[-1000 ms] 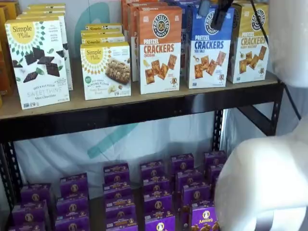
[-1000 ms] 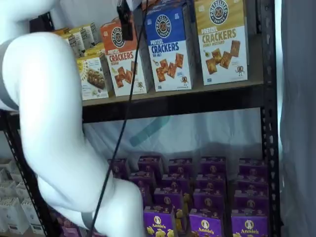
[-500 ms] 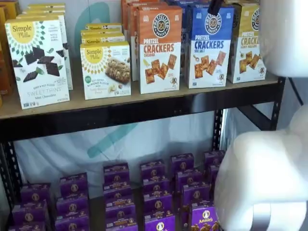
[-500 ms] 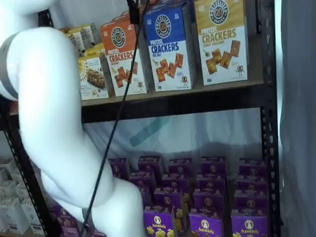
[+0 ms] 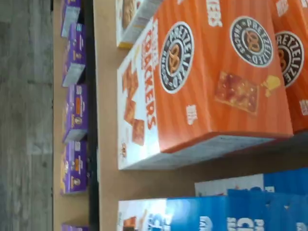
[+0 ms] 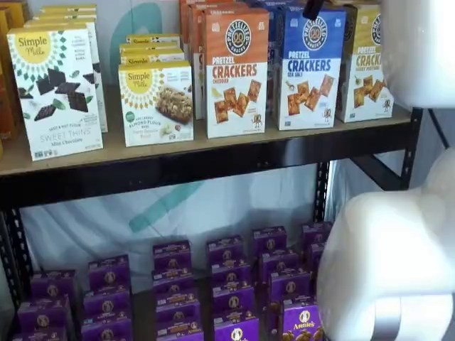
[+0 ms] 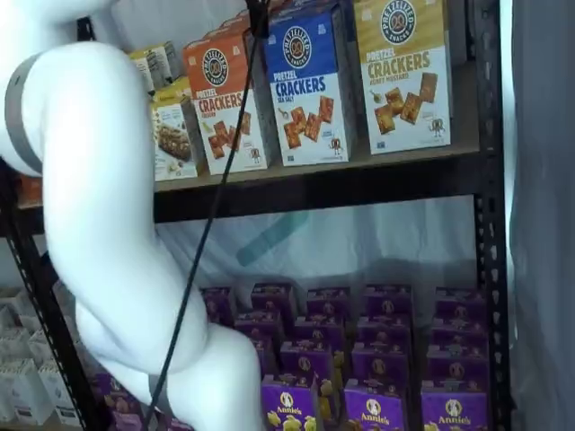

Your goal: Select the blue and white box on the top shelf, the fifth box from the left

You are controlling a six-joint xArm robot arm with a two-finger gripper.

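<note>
The blue and white box (image 6: 310, 67) stands upright on the top shelf (image 6: 213, 150), between the orange cheddar carton (image 6: 236, 71) and a yellow-topped carton (image 6: 364, 64). It shows in both shelf views (image 7: 310, 90). Only the black tip of my gripper (image 6: 313, 8) shows at the upper edge, just above the blue box's front top. In a shelf view it (image 7: 259, 18) hangs with its cable between the orange carton and the blue box. No gap or grip shows. The wrist view shows the orange carton (image 5: 202, 82) from above and the blue box (image 5: 216, 211) beside it.
Simple Mills boxes (image 6: 57, 89) stand further left on the top shelf. Several purple boxes (image 6: 231, 280) fill the lower level. My white arm (image 7: 99, 206) covers the left of one shelf view and the right (image 6: 391, 263) of the other. A black upright (image 7: 490, 180) bounds the shelf.
The gripper has risen until only its tip shows at the upper edge, and has drawn closer to the blue box. The white arm has shifted with it. The boxes have not moved.
</note>
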